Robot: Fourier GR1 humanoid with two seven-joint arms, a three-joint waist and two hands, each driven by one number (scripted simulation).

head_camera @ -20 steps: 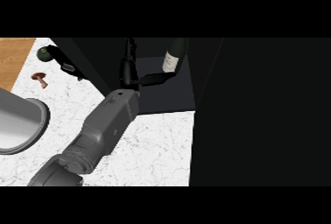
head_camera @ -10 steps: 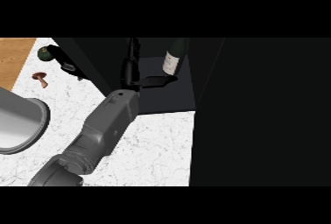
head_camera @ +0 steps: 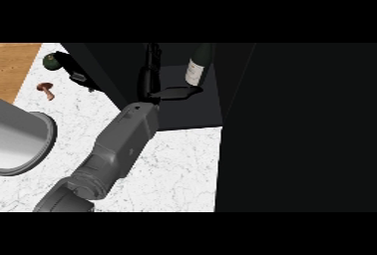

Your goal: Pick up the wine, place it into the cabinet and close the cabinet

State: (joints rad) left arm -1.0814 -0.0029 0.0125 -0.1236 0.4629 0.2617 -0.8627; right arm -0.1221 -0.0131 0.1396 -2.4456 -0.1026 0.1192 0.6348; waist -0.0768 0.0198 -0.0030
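The wine bottle (head_camera: 196, 67), dark green with a pale label, stands upright inside the dark open cabinet (head_camera: 188, 112) at the top centre. My left hand (head_camera: 152, 74) reaches into the cabinet just left of the bottle. Its fingers point straight up and its thumb (head_camera: 177, 92) sticks out to the right, in front of the bottle's base. The hand is open and not curled round the bottle. I cannot tell whether the thumb touches the bottle. The grey forearm (head_camera: 121, 144) comes in from the lower left. My right hand does not show.
A wide dark panel (head_camera: 294, 124), probably the cabinet's door, fills the right side. A grey basin (head_camera: 26, 147) lies at the left edge. A brown mushroom (head_camera: 46, 90) and a dark green round object (head_camera: 52, 61) lie on the white marble counter (head_camera: 177, 169) beside a wooden surface (head_camera: 15, 64).
Very little differs. The thumb now lies flatter below the bottle, and the bottle stays upright in the same spot inside the cabinet.
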